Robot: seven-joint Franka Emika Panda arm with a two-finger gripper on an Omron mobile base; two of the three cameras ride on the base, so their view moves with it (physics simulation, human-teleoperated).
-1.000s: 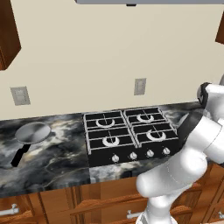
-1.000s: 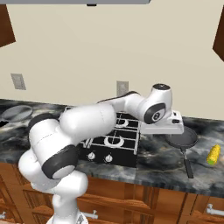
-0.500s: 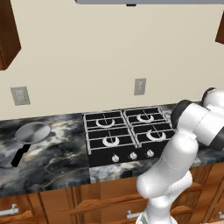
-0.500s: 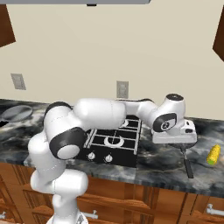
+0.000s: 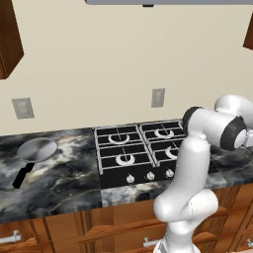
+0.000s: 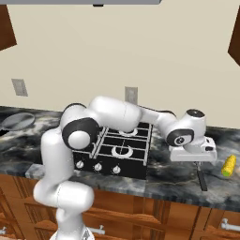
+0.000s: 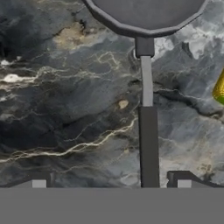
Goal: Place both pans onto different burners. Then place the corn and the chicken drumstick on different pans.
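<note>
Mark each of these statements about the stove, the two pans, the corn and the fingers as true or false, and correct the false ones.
1. A pan sits on a burner. False: the light pan lies on the counter left of the cooktop, the darker pan on the counter to its right.
2. The gripper is open, fingers either side of the darker pan's handle. True.
3. The corn lies in a pan. False: it lies on the counter.
4. All four burners are bare. True.

Your arm: white and rounded

You see a glossy white arm (image 6: 112, 112) with dark grey joint rings, a boxy white hand, and two small dark fingertips (image 7: 39, 178).
</note>
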